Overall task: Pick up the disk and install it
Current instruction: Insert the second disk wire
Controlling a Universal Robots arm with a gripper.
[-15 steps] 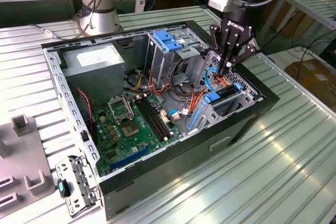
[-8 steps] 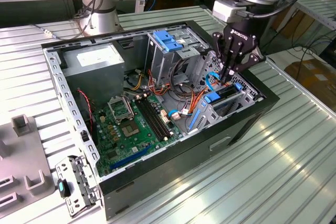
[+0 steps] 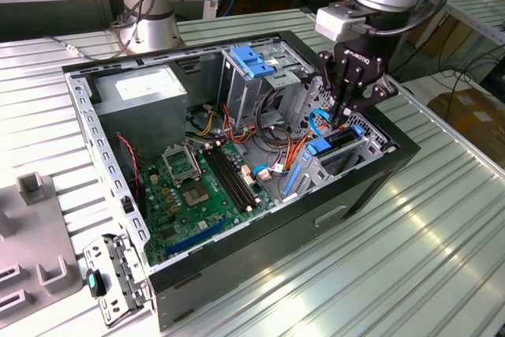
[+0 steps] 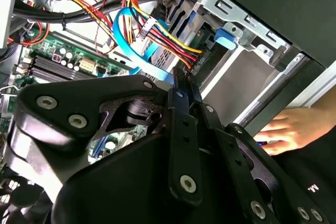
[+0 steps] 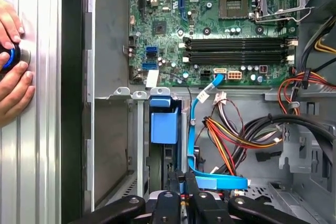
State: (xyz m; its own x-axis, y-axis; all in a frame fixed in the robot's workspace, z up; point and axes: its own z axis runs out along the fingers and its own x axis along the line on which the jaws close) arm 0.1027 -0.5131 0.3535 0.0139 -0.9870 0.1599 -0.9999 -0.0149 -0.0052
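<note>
Gripper: The gripper hangs just above the drive cage. Its fingers are pulled almost together. A thin bit of blue shows between the tips, so I think it is pinching the top edge of the disk.
Disk: The disk stands on its edge inside the drive cage, with its blue rails on both sides. It looks partly down in its slot, but I cannot tell if it is all the way in.
Could jam: If the disk tips a little, a blue rail could catch on the metal edge of the drive cage and get stuck.
Could slip: The grip is only on a thin edge. A hard push could make the disk slide out of the fingers.
Blue cable: The blue cable runs just beside the drive cage and touches its edge near the fingers. It could get pinched or pulled.
Wires: The red, yellow and orange wires lie near the drive cage, on the inner side. The gripper's wide black body could snag them.
Tight sides: The case wall is right against the drive cage on the outer side. No room to move there.
Open room: Straight up from the drive cage is free.
Green board: The motherboard lies farther in from the drive cage, low and flat.
Hand: A person's hand rests on the desk, outside the case wall, well apart from the drive cage.
</note>
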